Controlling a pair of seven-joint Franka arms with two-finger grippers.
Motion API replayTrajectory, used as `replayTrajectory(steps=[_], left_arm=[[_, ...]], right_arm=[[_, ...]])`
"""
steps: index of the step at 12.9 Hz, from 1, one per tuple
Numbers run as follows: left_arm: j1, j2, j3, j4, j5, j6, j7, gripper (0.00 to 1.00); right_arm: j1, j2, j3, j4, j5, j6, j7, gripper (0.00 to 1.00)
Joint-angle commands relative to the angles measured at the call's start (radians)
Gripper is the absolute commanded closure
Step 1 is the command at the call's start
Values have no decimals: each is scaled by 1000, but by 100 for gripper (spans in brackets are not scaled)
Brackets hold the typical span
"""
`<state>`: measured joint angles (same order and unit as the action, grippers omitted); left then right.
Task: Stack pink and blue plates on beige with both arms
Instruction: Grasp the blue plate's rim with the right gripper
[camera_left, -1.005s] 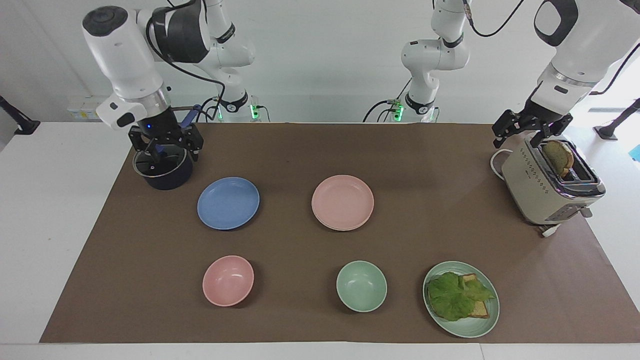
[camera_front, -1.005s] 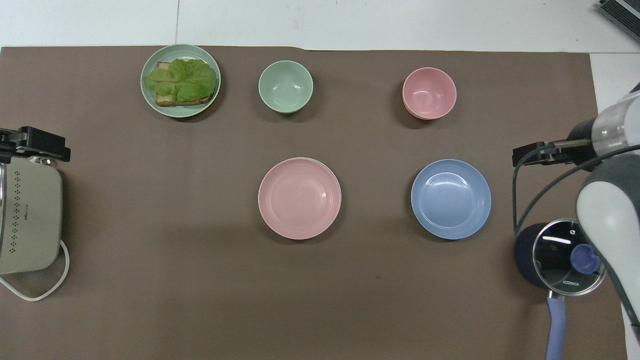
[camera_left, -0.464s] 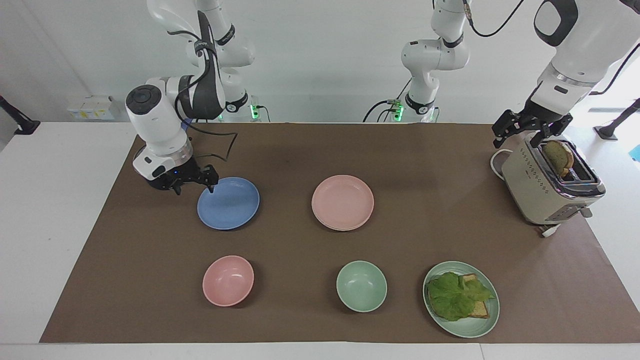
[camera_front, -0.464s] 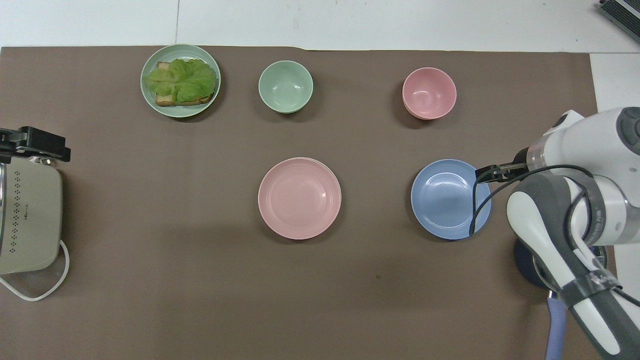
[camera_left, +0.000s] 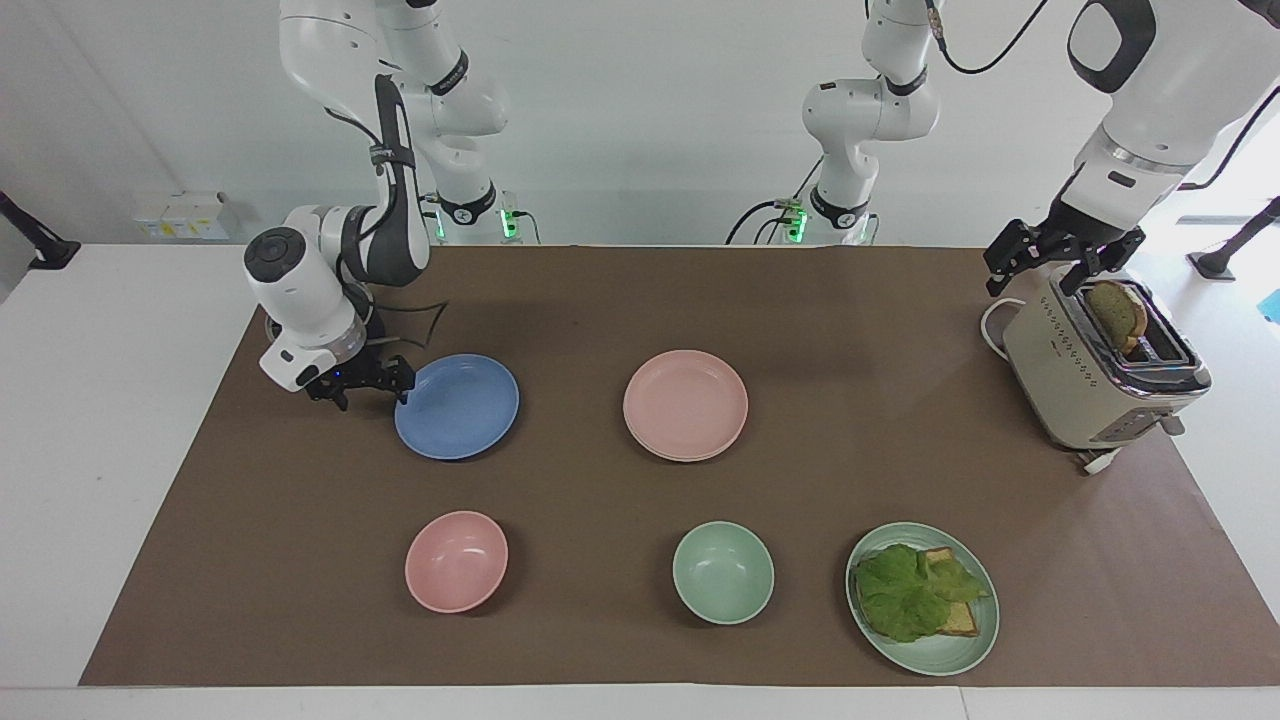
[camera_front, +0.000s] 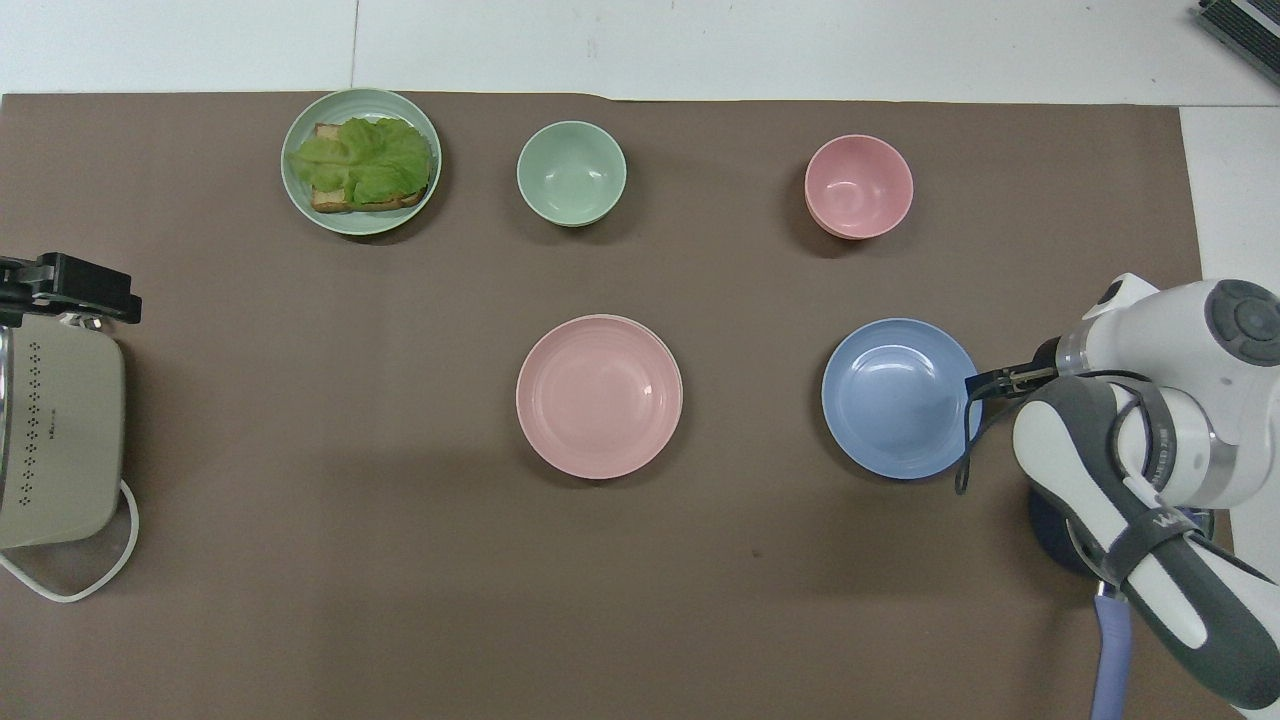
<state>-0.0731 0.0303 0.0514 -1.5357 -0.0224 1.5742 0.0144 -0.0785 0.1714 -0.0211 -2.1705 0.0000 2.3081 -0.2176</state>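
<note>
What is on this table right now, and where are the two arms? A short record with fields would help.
blue plate: flat on mat, toward right arm's end
pink plate: mid-table, looks set on another plate
right gripper: low at blue plate's rim, open
left gripper: over toaster, open, waiting
stacking: blue not yet lifted

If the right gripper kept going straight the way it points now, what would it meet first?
Most likely the rim of the blue plate. The right gripper sits low beside that plate, open, pointing at its edge toward the right arm's end; contact is not clearly made yet.
</note>
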Motion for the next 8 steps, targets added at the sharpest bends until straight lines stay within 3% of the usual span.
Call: replayTrajectory(steps=[1,3,5,8], left_arm=[[10,-3,-8,2,18,-10,6,0],[10,-4,-8,2,18,-11,6,0],[10,-4,-10,2,18,-11,6,0],[10,-4,-8,2,18,-11,6,0]], right_arm=[[-4,13,9,-8,83,14,-26,0],[-1,17,9,-9,106,11,-26,14],[2,33,9,-9,155,10,-26,37],[3,40,9,1,158,1,-22,100]])
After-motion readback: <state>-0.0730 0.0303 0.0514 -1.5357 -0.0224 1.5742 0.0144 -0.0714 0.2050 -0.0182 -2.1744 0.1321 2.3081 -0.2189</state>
